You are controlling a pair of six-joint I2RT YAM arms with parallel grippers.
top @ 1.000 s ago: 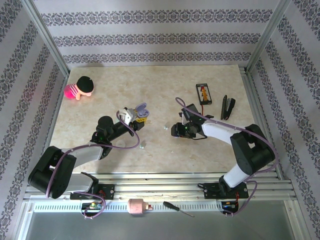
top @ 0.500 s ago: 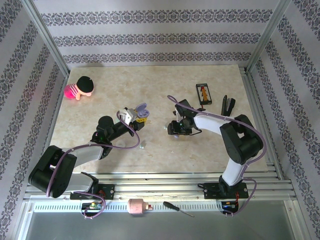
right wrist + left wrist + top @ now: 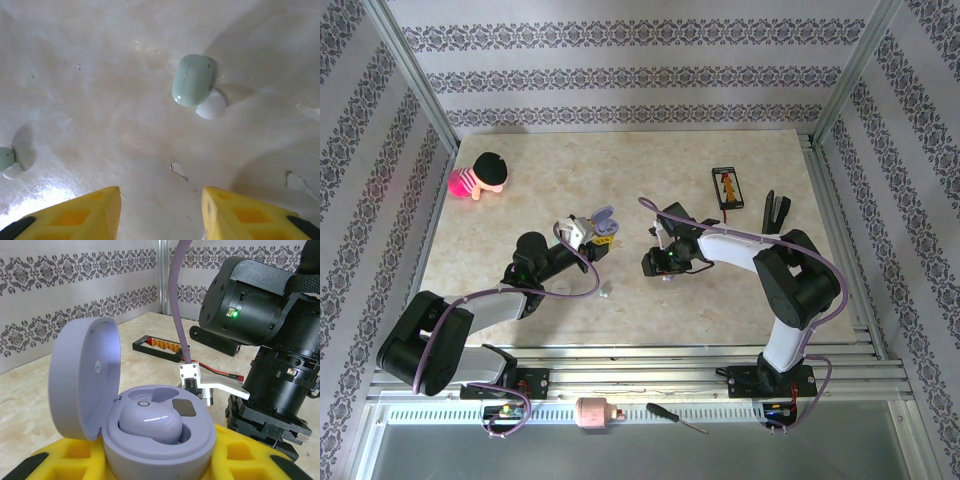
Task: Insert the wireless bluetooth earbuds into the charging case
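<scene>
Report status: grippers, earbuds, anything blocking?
Left gripper shut on lavender charging case, open, one lavender bud seated. Right gripper open over table, pale green earbud just ahead, untouched. Nothing between fingers and bud.

between fingers (image 3: 90,210): bare table (image 3: 100,115) | ahead: pale green earbud (image 3: 193,80) | far left: second earbud (image 3: 6,160)

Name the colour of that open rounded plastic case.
The case is pale lavender; left wrist view best.

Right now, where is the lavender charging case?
Top view: the case sits lid open in the left gripper, left of table centre, beside the right gripper.
</scene>
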